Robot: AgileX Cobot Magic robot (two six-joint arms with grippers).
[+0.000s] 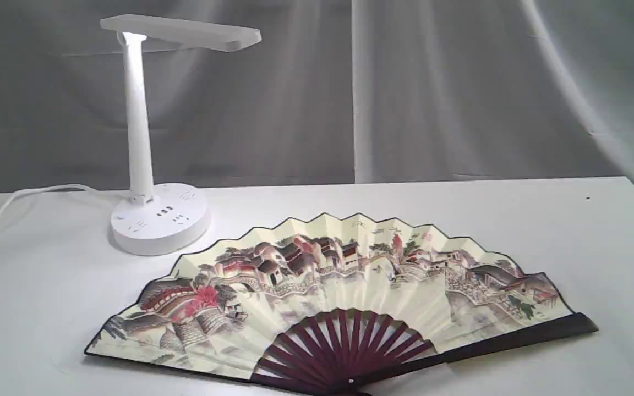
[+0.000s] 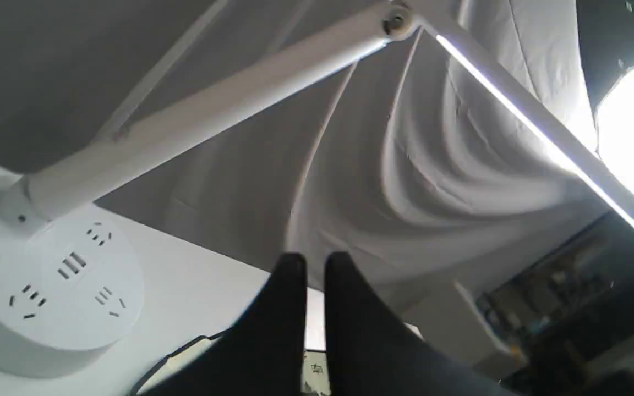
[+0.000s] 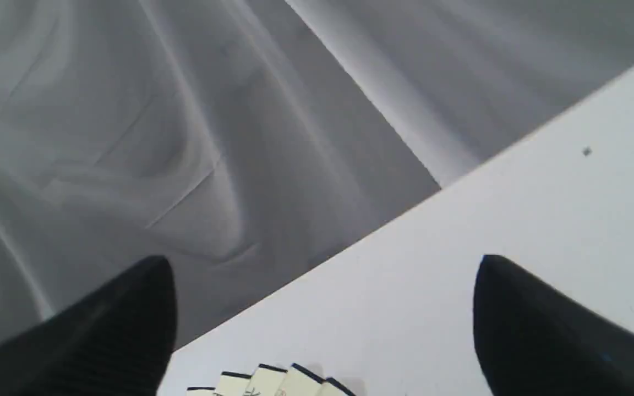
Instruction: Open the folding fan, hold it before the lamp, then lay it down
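Lying fully spread, painted side up, on the white worktop (image 1: 570,231), the cream pleated paper fan with maroon wooden ribs (image 1: 344,286) rests near the white plastic desk lamp (image 1: 157,220), its pivot in view. Left fingers (image 2: 289,313) are clenched, empty; right fingers (image 3: 130,330) splayed, empty.

No legible text; marks on the folding fan (image 1: 328,291) are too blurred

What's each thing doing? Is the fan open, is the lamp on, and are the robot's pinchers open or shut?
folding fan: spread fully open, lying flat on the table, picture side up.
lamp: standing upright, light on.
left gripper: shut, holding nothing.
right gripper: open, holding nothing.
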